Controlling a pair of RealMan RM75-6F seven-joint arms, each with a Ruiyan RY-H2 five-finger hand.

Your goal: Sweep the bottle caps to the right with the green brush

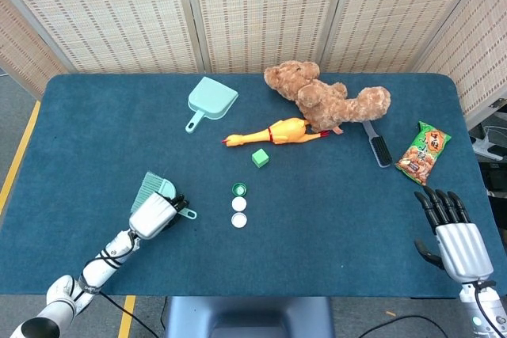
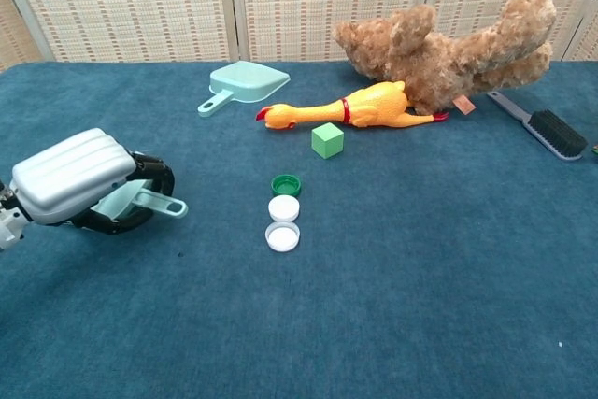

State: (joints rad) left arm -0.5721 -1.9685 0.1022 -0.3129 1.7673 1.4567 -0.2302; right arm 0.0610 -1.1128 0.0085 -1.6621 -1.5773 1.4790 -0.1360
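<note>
Curling over the pale green plastic brush [image 1: 154,190], the left hand [image 1: 156,214] lies knuckles-up low on the blue cloth tabletop [image 1: 95,132], its fingers wrapped around the brush's handle, whose looped end pokes out toward the caps. The bristle end shows just beyond the hand in the head view. The forearm slants in from the near left corner. Three bottle caps sit in a short touching column to the right of that hand: a dark green cap [image 1: 239,189] farthest, then two white caps [image 1: 239,211]. The right hand [image 1: 451,231] rests flat at the near right edge, palm down, fingers straight and spread, holding nothing, well apart from the caps.
</note>
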